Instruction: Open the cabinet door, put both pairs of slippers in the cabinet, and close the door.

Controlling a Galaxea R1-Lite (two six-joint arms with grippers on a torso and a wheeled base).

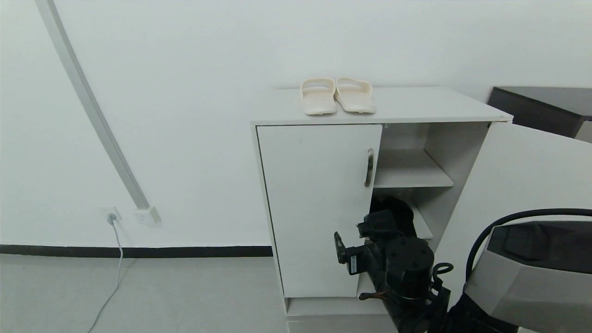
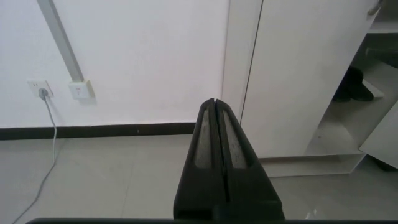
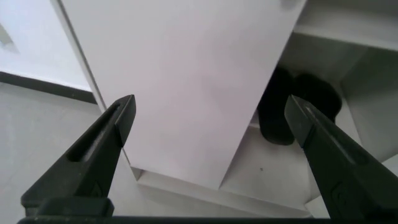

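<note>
A cream pair of slippers (image 1: 337, 95) lies on top of the white cabinet (image 1: 416, 105). Its right door (image 1: 522, 175) is swung open; the left door (image 1: 319, 208) with a metal handle (image 1: 369, 166) is closed. A black pair of slippers (image 1: 393, 208) (image 3: 298, 106) (image 2: 354, 84) stands on the lower shelf inside. My right gripper (image 1: 354, 233) (image 3: 210, 106) hangs open and empty before the closed door's lower edge, just outside the black pair. My left gripper (image 2: 216, 109) is shut on nothing, held about level, well above the floor and back from the cabinet.
A dark piece of furniture (image 1: 541, 108) stands behind the cabinet to the right. A wall socket with a grey cable (image 1: 111, 217) and a slanted conduit (image 1: 88, 101) are on the wall to the left. Grey floor (image 1: 162, 296) lies open left of the cabinet.
</note>
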